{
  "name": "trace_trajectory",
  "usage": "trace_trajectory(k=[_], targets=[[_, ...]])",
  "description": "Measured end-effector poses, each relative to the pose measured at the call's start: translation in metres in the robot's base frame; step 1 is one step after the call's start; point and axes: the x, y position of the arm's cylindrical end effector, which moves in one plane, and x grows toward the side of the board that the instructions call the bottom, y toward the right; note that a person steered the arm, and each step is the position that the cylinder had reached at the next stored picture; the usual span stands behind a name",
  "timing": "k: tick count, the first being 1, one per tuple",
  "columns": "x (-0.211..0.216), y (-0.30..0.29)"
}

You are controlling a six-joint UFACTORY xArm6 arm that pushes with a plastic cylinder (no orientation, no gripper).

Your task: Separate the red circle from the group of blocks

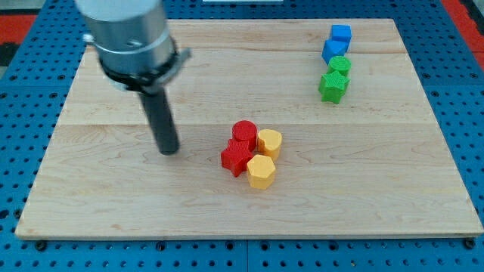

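The red circle (243, 131) sits at the top of a tight cluster near the board's middle. It touches a red star-shaped block (237, 157) below it and a yellow heart-shaped block to its right. A yellow hexagon (261, 172) lies at the cluster's lower right. My tip (168, 150) rests on the board to the left of the cluster, about a hundred pixels from the red circle and a little lower than it. It touches no block.
At the view's upper right stand a blue cube (340, 34), a second blue block (334, 51), a green block (339, 66) and a green star-shaped block (333, 86) in a column. The wooden board (98, 204) lies on a blue pegboard.
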Motion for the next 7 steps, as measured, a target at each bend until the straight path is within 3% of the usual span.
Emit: trace_trajectory(k=[5, 6, 7], targets=[[-0.02, 0.098], [-0.023, 0.094], [-0.05, 0.052]])
